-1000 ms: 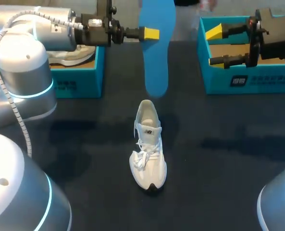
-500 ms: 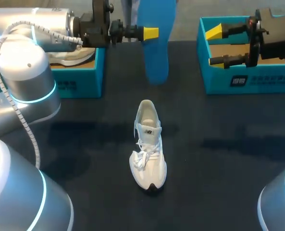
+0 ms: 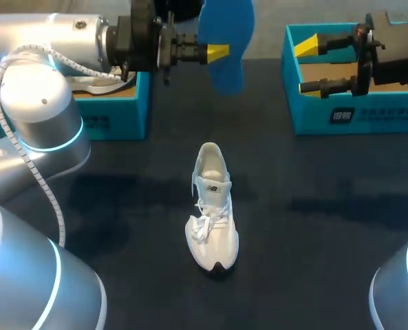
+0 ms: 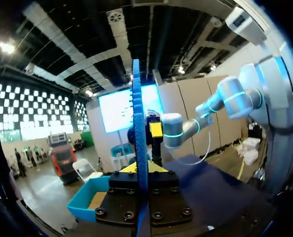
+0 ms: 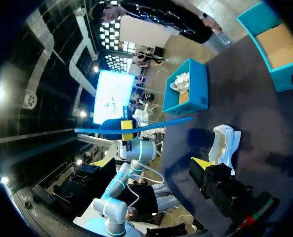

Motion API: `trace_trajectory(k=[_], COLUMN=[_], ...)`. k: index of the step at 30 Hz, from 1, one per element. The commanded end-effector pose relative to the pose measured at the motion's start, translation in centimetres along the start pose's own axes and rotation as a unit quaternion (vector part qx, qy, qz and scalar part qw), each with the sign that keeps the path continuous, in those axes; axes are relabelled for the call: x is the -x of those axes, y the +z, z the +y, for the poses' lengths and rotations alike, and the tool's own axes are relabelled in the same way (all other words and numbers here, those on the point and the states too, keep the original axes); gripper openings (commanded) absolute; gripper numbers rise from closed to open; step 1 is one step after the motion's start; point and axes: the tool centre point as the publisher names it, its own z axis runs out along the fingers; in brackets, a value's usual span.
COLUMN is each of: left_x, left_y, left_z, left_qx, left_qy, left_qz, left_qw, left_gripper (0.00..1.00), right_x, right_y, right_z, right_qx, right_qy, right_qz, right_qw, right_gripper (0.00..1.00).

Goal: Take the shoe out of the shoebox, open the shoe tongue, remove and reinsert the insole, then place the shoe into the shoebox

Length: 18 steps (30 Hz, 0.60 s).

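My left gripper [image 3: 217, 50] is clamped on the flat blue foam insole [image 3: 226, 41] and holds it in the air over the far edge of the black table [image 3: 327, 227]. In the left wrist view the insole runs edge-on, straight up between the closed fingers. The white lace-up sneaker [image 3: 212, 206] stands upright on its sole mid-table, toe toward the near edge, well apart from both arms. My right gripper [image 3: 305, 67] hangs over the open teal cardboard shoebox [image 3: 369, 117] at the right, its fingers spread wide with nothing between them. A second teal shoebox [image 3: 114, 120] at the left holds another white shoe [image 3: 97, 84].
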Motion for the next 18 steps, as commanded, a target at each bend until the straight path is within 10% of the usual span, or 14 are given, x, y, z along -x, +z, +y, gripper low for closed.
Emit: trace_trajectory(k=[1, 12, 18], left_x=[0.28, 0.99, 0.99], left_y=[-0.07, -0.26, -0.26], left_z=[0.8, 0.32, 0.32], left_qx=[0.02, 0.019, 0.019], left_qy=[0.285, 0.527, 0.527], left_qz=[0.011, 0.005, 0.005], left_qw=[0.958, 0.849, 0.849], left_gripper=[0.0, 0.0, 0.0], right_x=[-0.04, -0.04, -0.04], right_y=[0.11, 0.11, 0.11], right_z=[-0.07, -0.07, -0.07], right_qx=[0.001, 0.001, 0.001], right_qy=[0.001, 0.001, 0.001], right_qz=[-0.001, -0.001, -0.001], right_qw=[1.0, 1.0, 1.0], right_gripper=[1.0, 1.0, 1.0])
